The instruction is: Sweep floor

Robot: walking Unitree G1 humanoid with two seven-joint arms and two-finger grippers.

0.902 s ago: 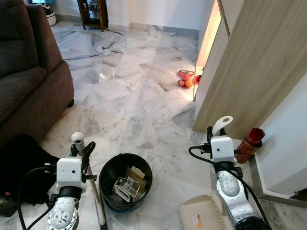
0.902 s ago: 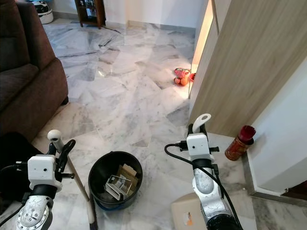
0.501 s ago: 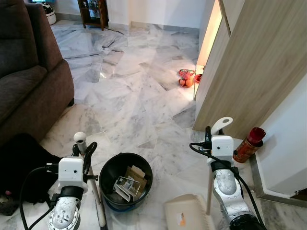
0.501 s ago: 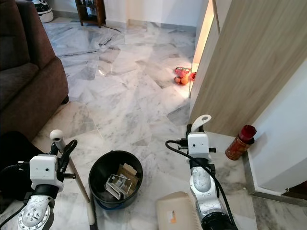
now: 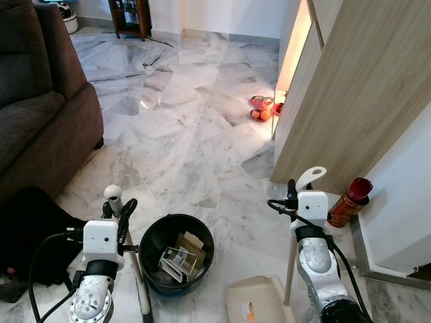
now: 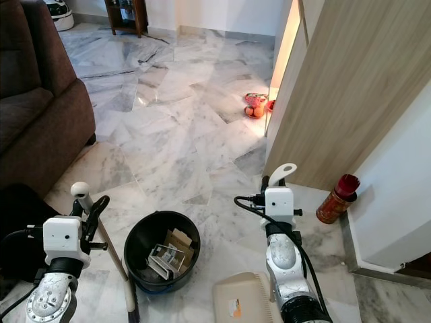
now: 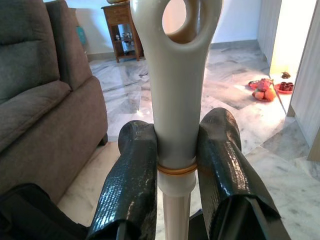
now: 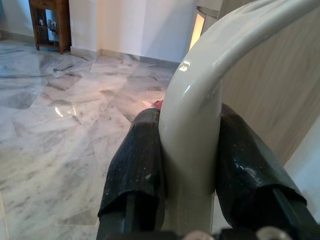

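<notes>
Left wrist view: left gripper [image 7: 176,150] clamped on broom [image 7: 175,75], both black fingers [image 7: 132,185] pressed against the cream handle just below its hanging hole, an orange band at the grip line. Seen from the head: same gripper [image 5: 118,210] low on the robot's left, handle knob above the fingers, shaft slanting down to the marble floor [image 5: 188,121] beside the bucket [image 5: 176,256]. Black bucket between the two arms, on the floor, holding paper scraps and a small clear box. Touching the broom shaft or just beside it, hard to tell.

Right wrist view: right gripper [image 8: 192,165] closed on dustpan handle [image 8: 200,100], fingers [image 8: 135,165] tight on either side of the curved cream grip. From the head: right gripper [image 5: 300,188] low on the robot's right, hooked handle end poking up above it, pale stem dropping to the dustpan [image 5: 259,303] resting flat on the floor near the frame's lower edge, just right of the bucket.

Elsewhere: brown sofa [image 5: 40,101] on the left, dark bag [image 5: 27,235] below it by the left arm. Wooden panel [image 5: 350,101] on the right, red-capped jar [image 5: 349,202] at its foot near the right gripper. Plate of red and orange items [image 5: 262,109] farther off on the floor by the lit opening. Dark wooden stand [image 5: 131,17] at the far wall.
</notes>
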